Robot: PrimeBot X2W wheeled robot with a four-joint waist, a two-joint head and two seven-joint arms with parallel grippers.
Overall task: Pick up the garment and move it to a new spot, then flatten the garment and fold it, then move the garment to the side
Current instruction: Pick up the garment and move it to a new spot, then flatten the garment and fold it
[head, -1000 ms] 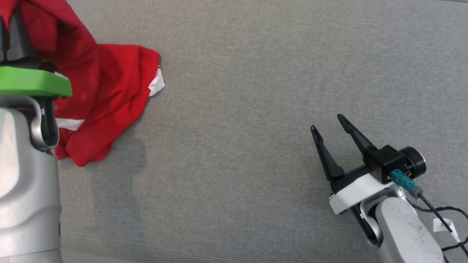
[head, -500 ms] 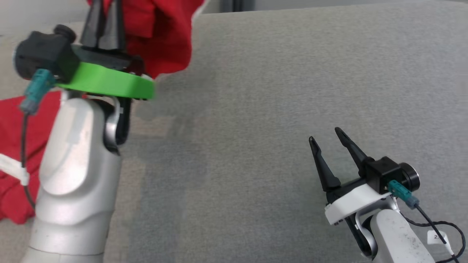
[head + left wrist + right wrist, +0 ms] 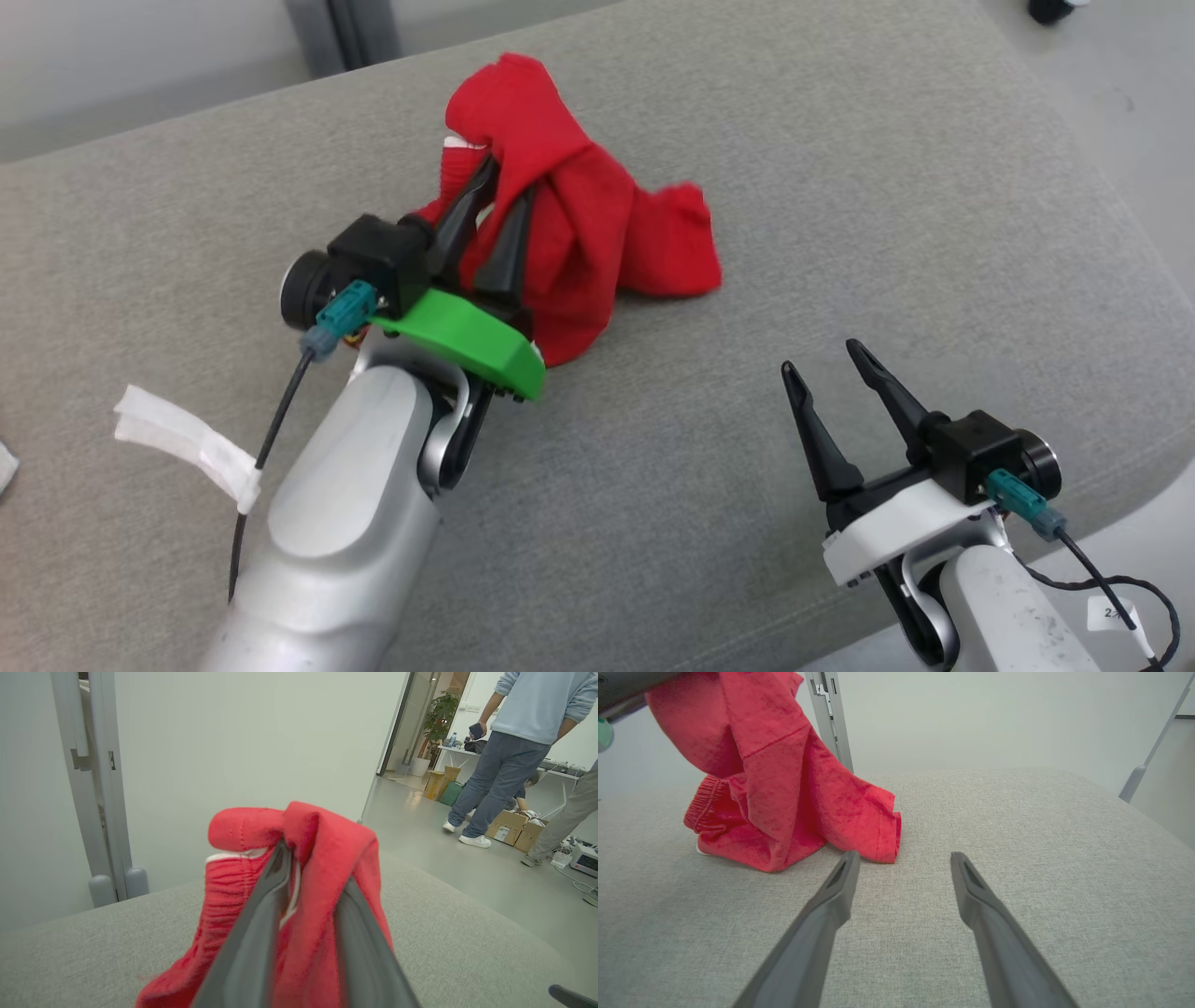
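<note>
The red garment [image 3: 597,233] hangs over the left end effector [image 3: 509,181], whose 2 fingers [image 3: 507,250] stand a little apart, its hem on the grey cushion [image 3: 840,187] below it. Open wider and slide out slowly so nothing snags

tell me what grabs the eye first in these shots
The bright red garment stands out, bunched on the grey cushion and hanging over the parted fingers of the left claw. The right claw sits open above the cushion at the head view's lower right. In the left wrist view, a person in a pale blue top stands in the background.
</note>
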